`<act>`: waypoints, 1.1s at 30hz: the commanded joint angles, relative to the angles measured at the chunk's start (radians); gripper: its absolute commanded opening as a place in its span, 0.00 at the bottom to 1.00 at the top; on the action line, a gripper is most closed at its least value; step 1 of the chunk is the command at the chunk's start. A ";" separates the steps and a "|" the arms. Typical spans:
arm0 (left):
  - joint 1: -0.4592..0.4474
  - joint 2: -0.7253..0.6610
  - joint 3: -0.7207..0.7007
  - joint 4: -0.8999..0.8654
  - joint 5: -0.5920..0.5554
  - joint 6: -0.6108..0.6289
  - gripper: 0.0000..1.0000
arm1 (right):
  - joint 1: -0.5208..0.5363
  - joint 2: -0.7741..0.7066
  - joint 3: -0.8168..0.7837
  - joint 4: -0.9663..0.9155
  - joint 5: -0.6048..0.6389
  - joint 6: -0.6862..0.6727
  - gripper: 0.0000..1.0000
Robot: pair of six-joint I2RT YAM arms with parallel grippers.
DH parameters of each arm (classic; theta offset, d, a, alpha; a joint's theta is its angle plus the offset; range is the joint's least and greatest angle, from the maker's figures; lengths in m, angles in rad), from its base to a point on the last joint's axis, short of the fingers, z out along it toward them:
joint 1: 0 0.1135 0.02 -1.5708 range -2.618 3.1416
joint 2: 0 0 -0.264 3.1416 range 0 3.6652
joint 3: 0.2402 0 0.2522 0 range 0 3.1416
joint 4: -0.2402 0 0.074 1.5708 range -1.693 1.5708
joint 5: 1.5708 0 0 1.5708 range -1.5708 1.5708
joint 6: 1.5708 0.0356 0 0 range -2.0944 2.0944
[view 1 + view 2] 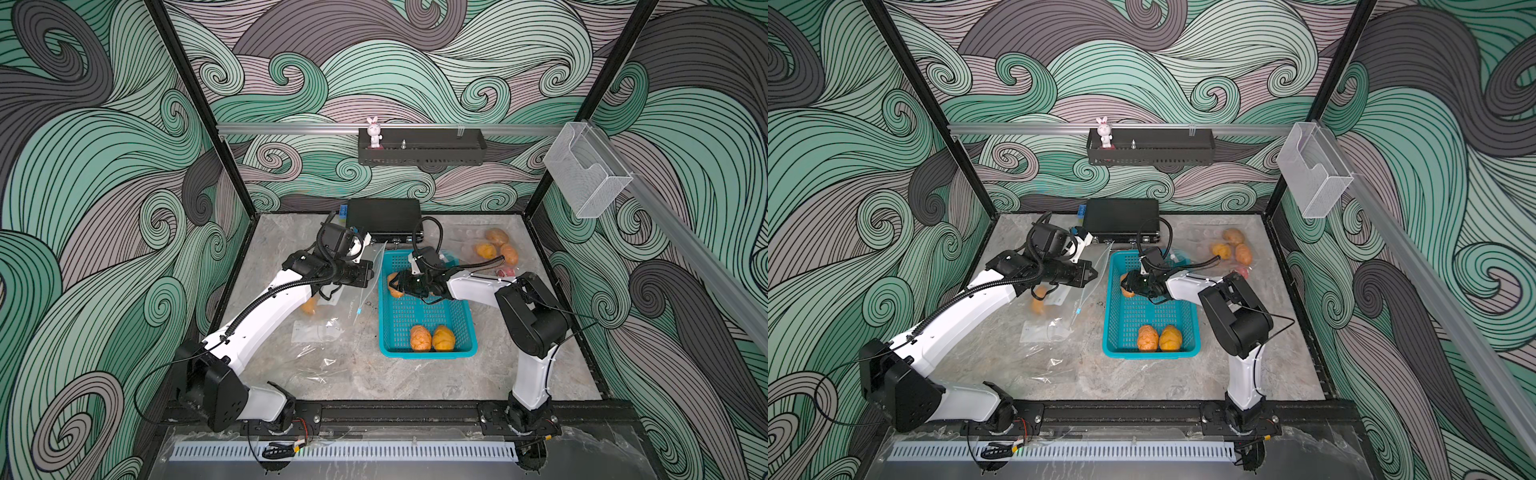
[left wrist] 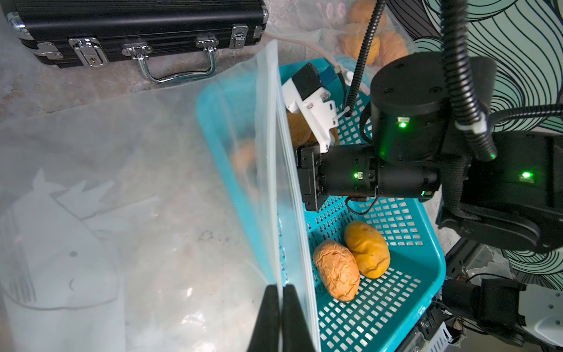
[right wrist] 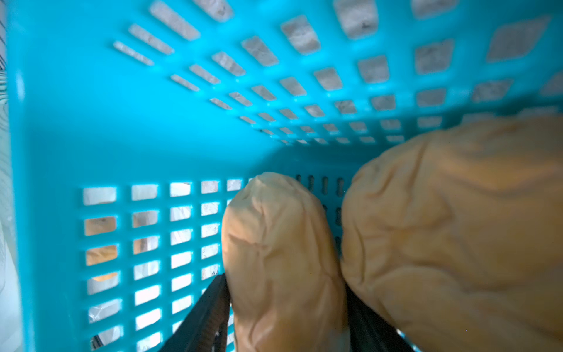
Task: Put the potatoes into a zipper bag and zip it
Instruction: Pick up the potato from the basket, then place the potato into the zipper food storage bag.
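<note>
Potatoes [image 1: 420, 338]: several sitting in basket [image 1: 428, 354], one seemingly lying inside zipper bag [image 1: 316, 332]. Left tool [image 2: 280, 289] clamping bag rim, right tool [image 3: 283, 286] gripping another potato [image 3: 274, 237]. Loading, zipping remaining.

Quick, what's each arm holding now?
Left gripper: jaws shut on a clear plastic zipper bag.
Right gripper: jaws shut on a wrinkled tan potato in the teal plastic basket.

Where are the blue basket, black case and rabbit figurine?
blue basket [image 1: 399, 353], in a top view, near rim
black case [image 1: 384, 217], in a top view, lid centre
rabbit figurine [image 1: 374, 133], in a top view, body
</note>
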 commanded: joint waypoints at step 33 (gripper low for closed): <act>-0.038 0.032 0.147 -0.034 0.096 -0.059 0.00 | 0.046 -0.802 -0.004 -0.349 -0.070 -0.093 0.43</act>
